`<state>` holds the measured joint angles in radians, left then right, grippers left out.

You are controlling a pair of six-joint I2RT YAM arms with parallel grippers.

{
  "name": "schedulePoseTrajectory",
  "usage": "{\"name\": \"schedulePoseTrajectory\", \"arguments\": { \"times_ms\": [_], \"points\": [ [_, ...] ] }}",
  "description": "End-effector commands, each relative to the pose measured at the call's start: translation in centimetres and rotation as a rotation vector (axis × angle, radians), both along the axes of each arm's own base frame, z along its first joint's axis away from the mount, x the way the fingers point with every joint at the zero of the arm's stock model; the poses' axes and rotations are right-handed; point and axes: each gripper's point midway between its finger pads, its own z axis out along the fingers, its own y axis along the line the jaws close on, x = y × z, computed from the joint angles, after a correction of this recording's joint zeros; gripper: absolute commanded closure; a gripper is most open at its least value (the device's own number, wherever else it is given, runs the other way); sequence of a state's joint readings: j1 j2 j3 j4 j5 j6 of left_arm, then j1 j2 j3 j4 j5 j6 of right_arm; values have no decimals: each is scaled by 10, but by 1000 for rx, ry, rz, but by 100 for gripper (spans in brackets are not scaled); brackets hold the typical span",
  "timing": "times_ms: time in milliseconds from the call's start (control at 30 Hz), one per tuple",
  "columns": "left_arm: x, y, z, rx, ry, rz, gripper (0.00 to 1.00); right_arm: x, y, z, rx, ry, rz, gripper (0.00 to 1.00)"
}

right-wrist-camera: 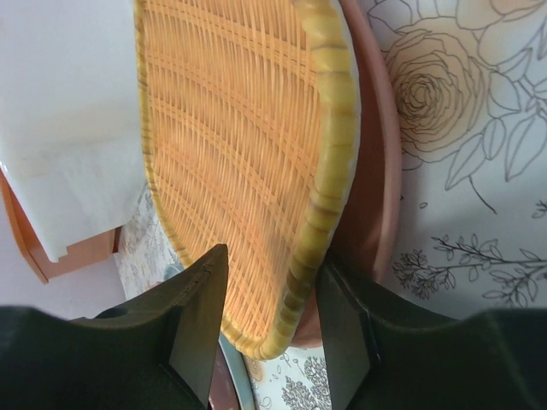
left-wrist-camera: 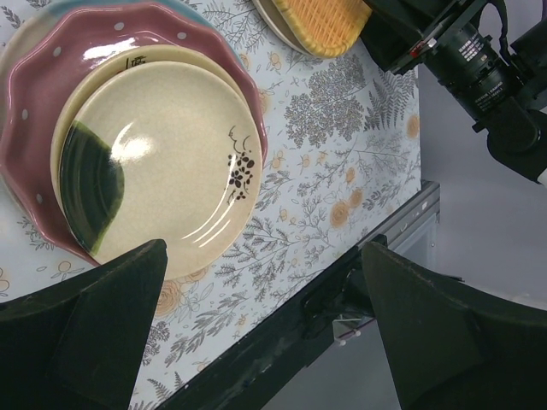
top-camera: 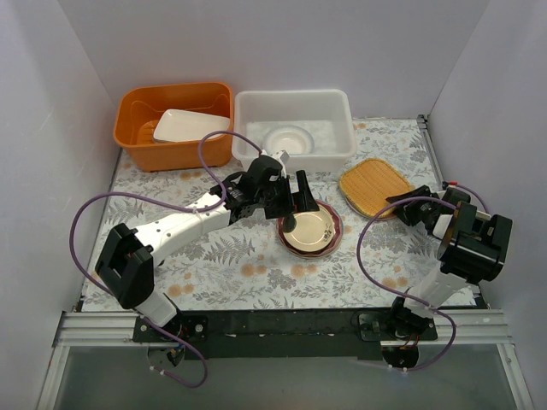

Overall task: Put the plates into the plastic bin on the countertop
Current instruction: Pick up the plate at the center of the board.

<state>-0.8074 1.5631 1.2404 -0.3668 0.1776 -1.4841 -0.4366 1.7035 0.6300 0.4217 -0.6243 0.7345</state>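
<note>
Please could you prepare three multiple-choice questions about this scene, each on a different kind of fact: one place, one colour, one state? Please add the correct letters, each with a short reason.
1. The white rectangular dish lies:
A) on a shelf
B) in the orange tub
C) on the floor

2. The dotted plate in the plate stack is:
A) black
B) green
C) pink

3. The jaws of the left gripper are:
A) open, with nothing between them
B) shut on a plate
C) out of view

Answers:
1 B, because the top view shows the dish leaning inside the tub.
2 C, because its wavy rim is pink with pale dots.
3 A, because the left wrist view shows both jaws wide apart above the plate stack.
</note>
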Motion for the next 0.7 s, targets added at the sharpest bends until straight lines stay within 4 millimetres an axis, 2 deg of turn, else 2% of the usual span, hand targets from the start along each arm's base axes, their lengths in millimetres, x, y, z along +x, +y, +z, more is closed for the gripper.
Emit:
{"name": "schedulePoseTrajectory", "arguments": {
  "times_ms": [0, 200, 300, 400, 433, 500, 533, 667],
  "points": [
    [5, 0, 23, -13, -60, 4, 2, -2, 6, -15, 17, 13, -2, 48],
    [7, 1, 27, -7, -80, 9, 2, -1, 10, -18, 24, 13, 5, 51],
    [7, 1, 25, -3, -75, 9, 2, -3, 11, -21, 26, 18, 6, 56],
    [7, 1, 22, 4, -71, 8, 2, -5, 13, -23, 28, 16, 11, 69],
    [7, 1, 23, 2, -72, 8, 2, -5, 13, -22, 28, 11, 13, 78],
    [7, 1, 23, 2, -72, 8, 2, -7, 14, -23, 28, 14, 16, 89],
    [8, 1, 24, 2, -74, 11, 2, -7, 14, -23, 28, 16, 17, 98],
    [9, 2, 26, 3, -79, 15, 2, -8, 15, -20, 24, 8, 23, 99]
  ]
}}
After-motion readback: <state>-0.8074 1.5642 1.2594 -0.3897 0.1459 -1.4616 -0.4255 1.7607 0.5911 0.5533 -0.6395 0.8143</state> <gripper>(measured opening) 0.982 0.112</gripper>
